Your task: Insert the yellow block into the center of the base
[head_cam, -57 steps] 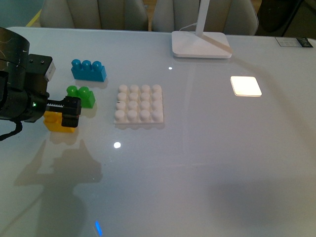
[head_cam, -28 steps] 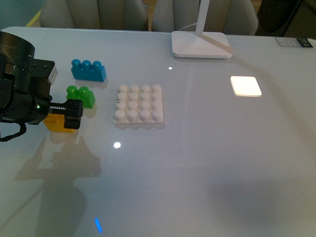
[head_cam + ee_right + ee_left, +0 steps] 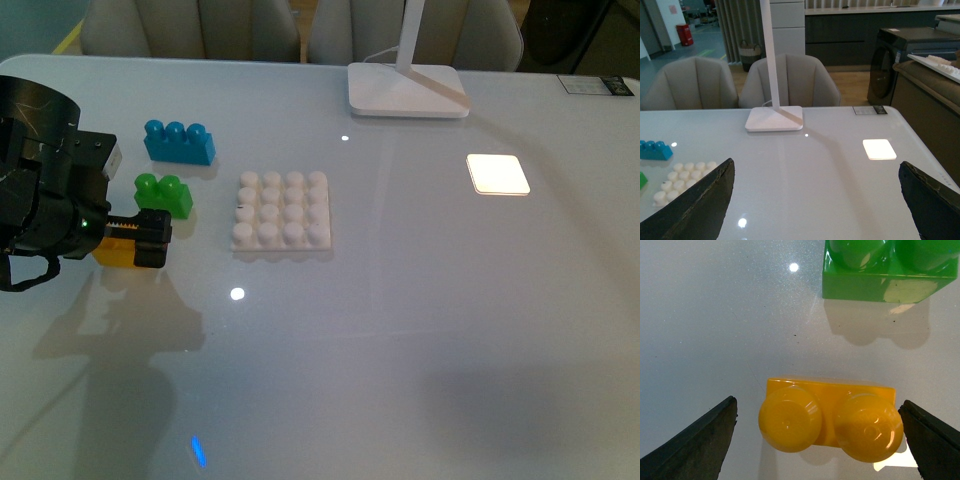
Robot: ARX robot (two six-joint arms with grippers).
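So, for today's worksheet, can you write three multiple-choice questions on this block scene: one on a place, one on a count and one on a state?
1. In the front view, where is the base relative to the green brick?
A. To its left
B. To its right
C. Stacked on it

2. How many studs does the blue brick have?
A. One
B. Two
C. Three

3. What state is the left gripper in?
A. Open, with the yellow block between its fingers
B. Shut on the green brick
C. Shut on nothing

Answers:
1 B: the front view shows the white plate right of the green brick, with bare table between them.
2 C: three round studs stand in a row on top.
3 A: the left wrist view shows a gap on the left side of the yellow block.
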